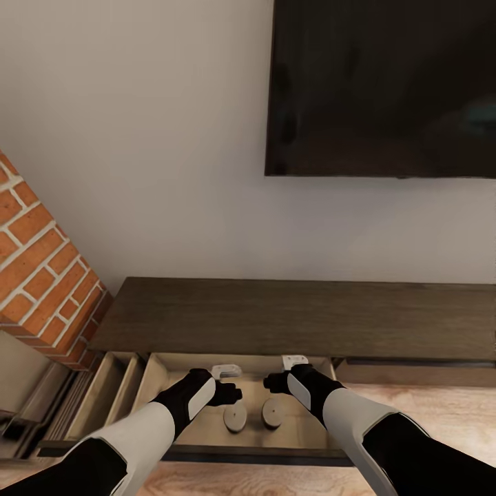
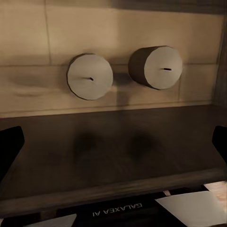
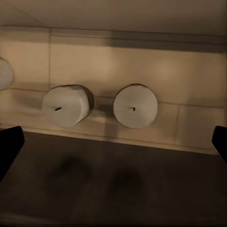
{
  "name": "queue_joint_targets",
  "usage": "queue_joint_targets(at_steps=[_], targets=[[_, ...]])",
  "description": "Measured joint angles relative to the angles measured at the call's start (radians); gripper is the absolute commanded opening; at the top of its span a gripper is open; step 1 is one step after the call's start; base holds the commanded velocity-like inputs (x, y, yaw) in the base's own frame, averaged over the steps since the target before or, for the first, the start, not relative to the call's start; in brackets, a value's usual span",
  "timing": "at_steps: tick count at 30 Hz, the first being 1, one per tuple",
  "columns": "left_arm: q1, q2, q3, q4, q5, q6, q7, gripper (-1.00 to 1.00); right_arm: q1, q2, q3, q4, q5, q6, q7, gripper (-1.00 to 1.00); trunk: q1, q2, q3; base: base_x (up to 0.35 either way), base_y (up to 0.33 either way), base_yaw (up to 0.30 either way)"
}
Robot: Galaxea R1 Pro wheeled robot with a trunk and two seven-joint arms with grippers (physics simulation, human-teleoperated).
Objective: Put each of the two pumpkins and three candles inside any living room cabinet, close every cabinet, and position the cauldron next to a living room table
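Two short pale candles stand upright side by side on the floor of an open drawer of the low dark brown cabinet. Both also show from above as candles in the left wrist view and candles in the right wrist view. My left gripper hangs open over the drawer, just above them and holding nothing. Just above the candles, my right gripper is open and empty too. A pale rounded edge shows beside the candles; I cannot tell what it is.
A black television hangs on the white wall above the cabinet. A red brick column stands at the left. Another open compartment lies left of the drawer. Wooden floor runs along the cabinet's front at the right.
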Motion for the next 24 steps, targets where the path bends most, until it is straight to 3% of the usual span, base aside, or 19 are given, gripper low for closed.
queue_joint_targets(at_steps=[3, 24], targets=[[0.0, 0.0, 0.001, 0.0, 0.001, 0.0, -0.001, 1.0, 0.0, 0.0, 0.001, 0.0, 0.0, 0.0, -0.001, 1.0, -0.012, 0.021, 0.014, 0.0, 0.0, 0.0], [0.001, 0.0, 0.027, 0.011, 0.009, -0.003, 0.003, 1.0, 0.0, 0.0, 0.004, 0.003, 0.003, 0.003, 0.002, 1.0, -0.012, 0.021, 0.048, 0.0, 0.0, 0.0]])
